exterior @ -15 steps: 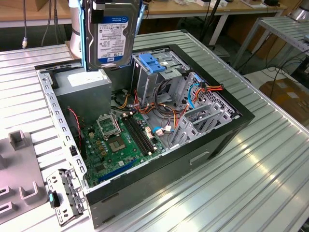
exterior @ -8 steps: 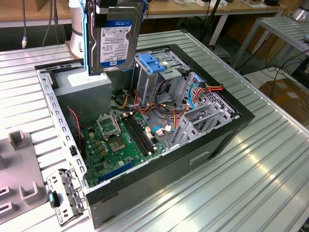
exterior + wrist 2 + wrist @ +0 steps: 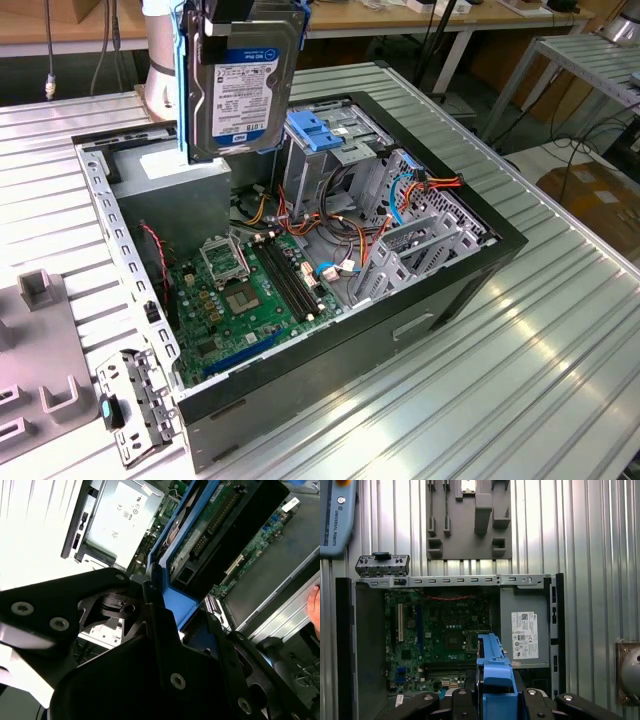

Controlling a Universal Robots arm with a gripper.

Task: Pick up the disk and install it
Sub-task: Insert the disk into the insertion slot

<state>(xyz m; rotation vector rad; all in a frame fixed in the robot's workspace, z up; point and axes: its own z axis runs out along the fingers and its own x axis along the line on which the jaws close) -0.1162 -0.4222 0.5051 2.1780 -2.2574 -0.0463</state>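
Note:
The disk, a silver hard drive with a white and blue label in a blue plastic carrier, hangs upright above the open computer case. It sits over the grey power-supply box, to the exterior view's left of the metal drive bay with the blue latch. My gripper is shut on its top edge. In both wrist views the black fingers clamp the blue carrier, with the green motherboard below.
Loose orange and blue cables lie inside the case beside the bay. A grey fixture plate and a detached metal bracket lie at the exterior view's left. A teach pendant rests on the table. A hand shows at the frame edge.

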